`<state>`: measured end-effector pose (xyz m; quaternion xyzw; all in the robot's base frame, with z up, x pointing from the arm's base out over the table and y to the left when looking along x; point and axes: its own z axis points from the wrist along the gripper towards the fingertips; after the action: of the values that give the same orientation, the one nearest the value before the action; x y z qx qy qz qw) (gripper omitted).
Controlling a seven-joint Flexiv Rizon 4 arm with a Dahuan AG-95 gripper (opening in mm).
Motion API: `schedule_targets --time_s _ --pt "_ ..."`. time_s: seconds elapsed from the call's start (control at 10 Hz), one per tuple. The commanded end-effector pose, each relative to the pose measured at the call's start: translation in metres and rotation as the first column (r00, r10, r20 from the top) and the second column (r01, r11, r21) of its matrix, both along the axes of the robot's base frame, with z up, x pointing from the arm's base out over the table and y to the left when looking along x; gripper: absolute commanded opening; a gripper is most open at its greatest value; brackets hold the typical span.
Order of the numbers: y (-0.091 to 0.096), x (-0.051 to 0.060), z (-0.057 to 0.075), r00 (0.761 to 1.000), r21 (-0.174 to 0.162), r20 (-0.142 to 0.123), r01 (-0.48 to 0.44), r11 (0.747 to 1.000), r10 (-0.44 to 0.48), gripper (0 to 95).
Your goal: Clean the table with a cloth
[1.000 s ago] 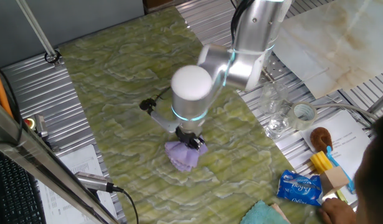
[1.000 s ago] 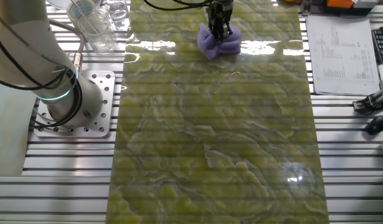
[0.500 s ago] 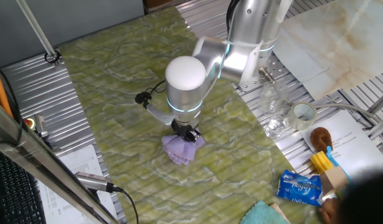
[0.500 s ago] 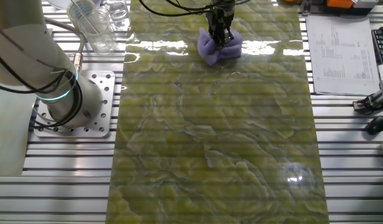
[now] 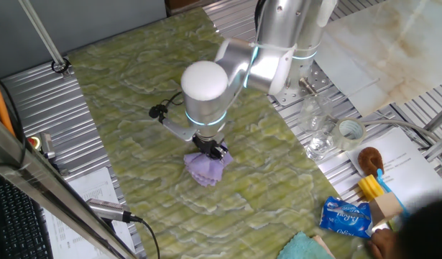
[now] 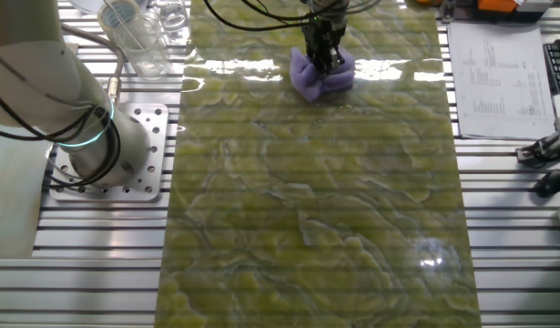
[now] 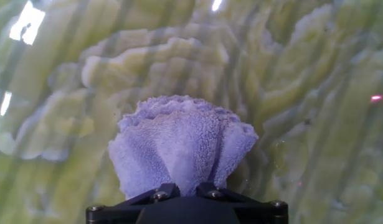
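Note:
The lilac-purple cloth (image 5: 207,168) lies crumpled on the green-yellow marbled table (image 5: 134,86). My gripper (image 5: 213,151) points straight down and is shut on the cloth's middle, pressing it onto the table. In the other fixed view the gripper (image 6: 322,58) pinches the cloth (image 6: 321,75) near the table's (image 6: 316,210) far end. In the hand view the cloth (image 7: 179,149) fans out from between the black fingers (image 7: 167,190), and the gripper (image 7: 187,190) is closed on its bunched fold.
A clear glass cup (image 5: 318,137), a tape roll (image 5: 350,131), a blue tissue packet (image 5: 345,218), a teal cloth (image 5: 305,247) and a brown brush (image 5: 370,159) sit at the right on ribbed metal. A pale marble slab (image 5: 393,43) lies behind. Papers (image 6: 493,82) lie beside the mat.
My gripper has dragged the cloth a short way across the table towards the top of the first fixed view; the cloth stays pinched and pressed down.

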<state>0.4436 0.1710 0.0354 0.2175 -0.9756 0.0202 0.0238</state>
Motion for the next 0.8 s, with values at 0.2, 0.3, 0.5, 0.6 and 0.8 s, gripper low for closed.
schedule_targets --time_s 0.2,0.3,0.5,0.6,0.8 --pt "-0.003 0.003 0.0 1.0 0.009 -0.007 -0.011 1.0 0.011 0.0" --pt "-0.005 0.003 -0.002 1.0 0.007 -0.009 -0.007 1.0 0.007 0.0" --pt "-0.011 0.002 -0.007 1.0 0.008 -0.008 -0.014 1.0 0.014 0.0" --pt "-0.014 0.002 -0.008 1.0 0.006 -0.008 -0.018 1.0 0.018 0.0" --pt "-0.023 0.001 -0.007 0.999 0.011 -0.006 -0.036 0.999 0.036 0.0"
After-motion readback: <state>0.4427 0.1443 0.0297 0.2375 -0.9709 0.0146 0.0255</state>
